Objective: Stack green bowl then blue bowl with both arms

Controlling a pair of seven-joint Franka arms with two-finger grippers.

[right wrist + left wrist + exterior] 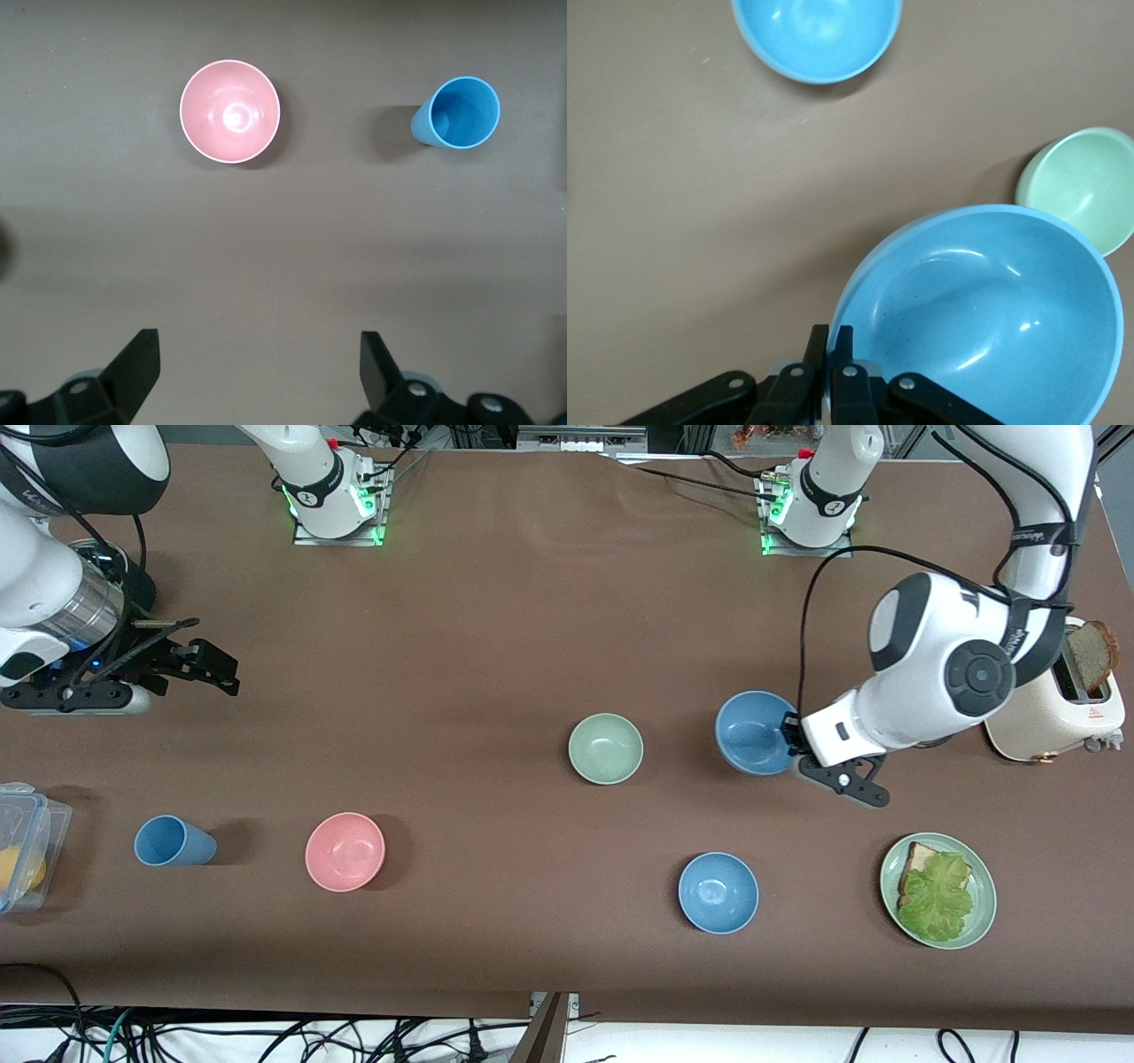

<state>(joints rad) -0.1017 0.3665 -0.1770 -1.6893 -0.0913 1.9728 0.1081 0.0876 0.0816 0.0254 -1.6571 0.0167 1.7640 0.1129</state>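
The pale mint-green bowl sits upright and empty mid-table; it also shows in the left wrist view. The muted steel-blue bowl is beside it, toward the left arm's end. My left gripper is shut on that bowl's rim, one finger inside and one outside; the bowl fills much of the left wrist view. It is off the table. My right gripper is open and empty over bare table at the right arm's end, where that arm waits.
A brighter sky-blue bowl and a green plate with lettuce and bread lie nearer the front camera. A toaster stands by the left arm. A pink bowl, a blue cup and a plastic container are toward the right arm's end.
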